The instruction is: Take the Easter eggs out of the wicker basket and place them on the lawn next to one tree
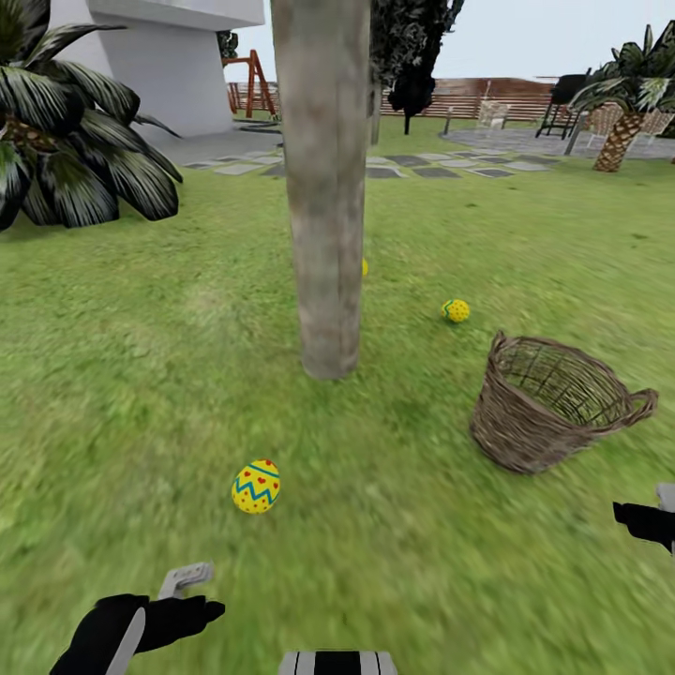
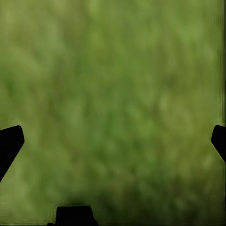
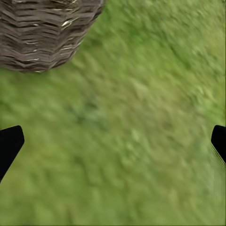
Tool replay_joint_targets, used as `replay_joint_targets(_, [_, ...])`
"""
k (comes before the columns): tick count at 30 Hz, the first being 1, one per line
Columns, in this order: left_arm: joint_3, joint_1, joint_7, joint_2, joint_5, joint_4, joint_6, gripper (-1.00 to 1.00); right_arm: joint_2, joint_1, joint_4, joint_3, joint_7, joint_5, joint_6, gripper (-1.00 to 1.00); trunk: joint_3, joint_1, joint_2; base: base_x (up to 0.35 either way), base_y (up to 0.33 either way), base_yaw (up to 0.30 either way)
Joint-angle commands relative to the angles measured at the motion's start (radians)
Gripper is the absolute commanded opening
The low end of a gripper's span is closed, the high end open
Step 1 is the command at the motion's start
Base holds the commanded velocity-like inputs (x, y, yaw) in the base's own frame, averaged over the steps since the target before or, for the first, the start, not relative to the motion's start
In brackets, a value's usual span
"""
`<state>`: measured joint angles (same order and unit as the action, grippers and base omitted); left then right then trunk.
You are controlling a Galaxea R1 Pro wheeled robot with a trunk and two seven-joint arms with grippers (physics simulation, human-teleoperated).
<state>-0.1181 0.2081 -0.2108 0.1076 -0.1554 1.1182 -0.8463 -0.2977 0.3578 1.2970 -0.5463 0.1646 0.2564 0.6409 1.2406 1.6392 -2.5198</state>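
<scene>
both hands (image 2: 113,141) (image 3: 113,141) wide, empty; trunk (image 1: 323,187) hides one egg (image 1: 365,267); basket (image 1: 544,403) tilted nearby.

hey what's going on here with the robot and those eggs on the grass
The robot faces a tree on the lawn. Three Easter eggs lie on the grass around its trunk: one in front, one to the right, and one peeking from behind the trunk. The wicker basket stands tilted nearby and looks empty. The left hand and right hand are both open over grass, holding nothing.
</scene>
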Motion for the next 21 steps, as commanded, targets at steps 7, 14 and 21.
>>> replay_joint_targets(7, [-0.003, 0.001, -0.001, 0.000, -0.004, 0.001, -0.007, 1.00, 0.000, 0.000, 0.001, -0.001, 0.009, 0.010, 0.005, 1.00, -0.026, -0.004, 0.001, -0.162, -0.317, 0.291])
replay_joint_targets(14, [-0.003, 0.001, -0.001, 0.000, -0.002, -0.004, -0.007, 1.00, 0.000, 0.000, 0.001, -0.001, 0.009, 0.010, 0.005, 1.00, -0.053, -0.007, 0.003, -0.130, -0.317, 0.291])
replay_joint_targets(21, [-0.002, 0.001, 0.002, -0.001, -0.001, -0.009, -0.007, 1.00, 0.000, 0.000, 0.001, -0.001, 0.009, 0.009, 0.005, 1.00, -0.081, -0.010, 0.005, -0.105, -0.319, 0.279])
